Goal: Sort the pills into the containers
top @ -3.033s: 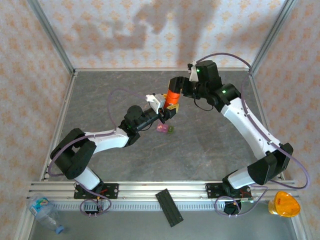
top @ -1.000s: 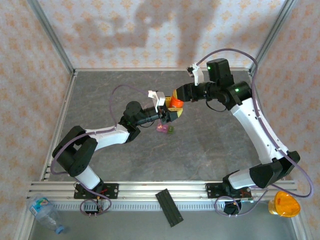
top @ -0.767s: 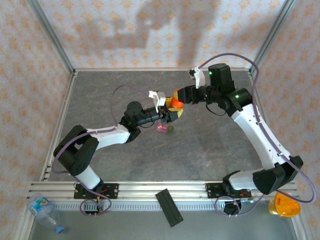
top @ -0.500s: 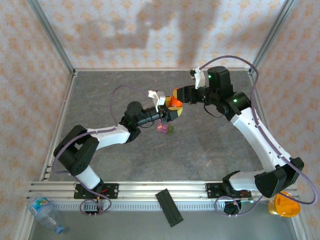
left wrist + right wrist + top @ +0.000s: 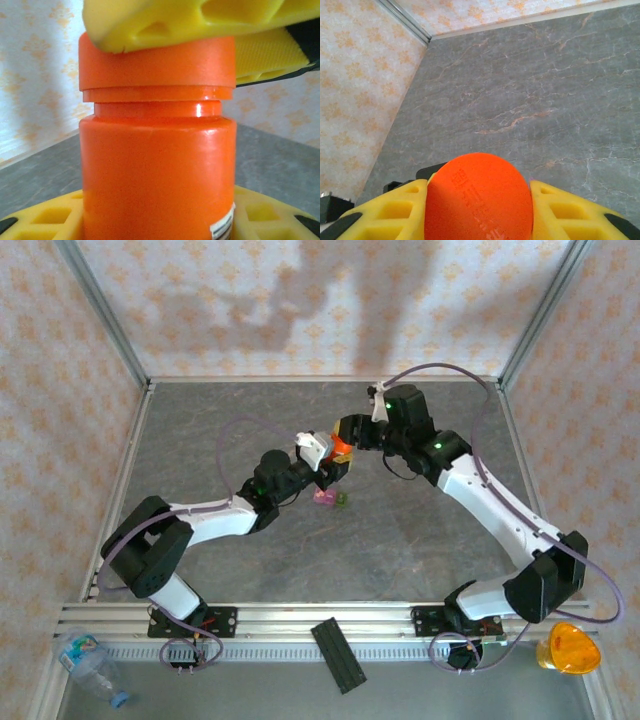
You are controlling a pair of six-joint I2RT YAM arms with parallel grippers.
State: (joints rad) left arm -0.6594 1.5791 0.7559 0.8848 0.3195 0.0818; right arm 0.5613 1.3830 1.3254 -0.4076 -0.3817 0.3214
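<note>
The orange pill bottle [image 5: 341,448] is held up over the middle of the table, and my left gripper [image 5: 333,462] is shut on its body. In the left wrist view the bottle [image 5: 157,170] stands upright between my yellow fingers [image 5: 45,220]. My right gripper [image 5: 347,435] comes in from the right and is shut on the red-orange cap [image 5: 157,62]. In the right wrist view the round cap [image 5: 479,197] sits tight between both yellow fingers [image 5: 390,215]. The containers, small pink boxes [image 5: 324,497] with a green one [image 5: 341,500], lie on the table just below the bottle. No pills can be seen.
A black strip [image 5: 338,654] lies across the front rail. A clear plastic bottle [image 5: 90,665] sits at the near left corner and an orange-yellow object [image 5: 567,648] at the near right. Metal frame posts [image 5: 100,310] and patterned walls close in the grey table [image 5: 420,530].
The right arm has moved lower, and its fingers have closed further on the cap. The bottle and left gripper have shifted slightly down.
</note>
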